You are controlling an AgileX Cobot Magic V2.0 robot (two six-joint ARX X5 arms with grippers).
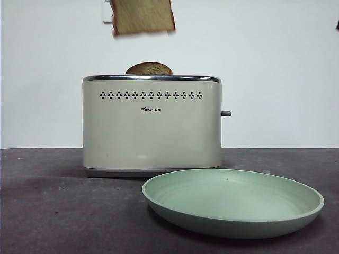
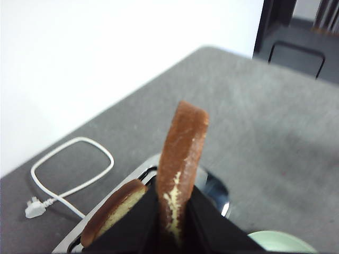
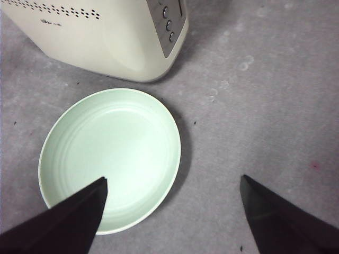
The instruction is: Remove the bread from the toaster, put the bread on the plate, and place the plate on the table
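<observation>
The bread point(image 1: 142, 16) hangs high above the cream toaster point(image 1: 152, 124), cut off by the picture's top edge. My left gripper point(image 2: 172, 211) is shut on the bread point(image 2: 180, 164), seen edge-on between its black jaws above the toaster's slots. A second slice point(image 1: 149, 68) point(image 2: 114, 209) pokes its domed top out of the toaster. The mint-green plate point(image 1: 233, 203) point(image 3: 61, 143) lies empty on the table point(image 1: 47, 211) in front of the toaster. My right gripper point(image 3: 172, 188) hovers open above the plate's edge, nothing between its jaws.
A white power cord with plug point(image 2: 63, 177) lies on the table behind the toaster. The toaster's side lever point(image 1: 226, 113) and control buttons point(image 3: 168, 24) face the plate's side. A dark chair frame point(image 2: 296, 55) stands beyond the table's far edge.
</observation>
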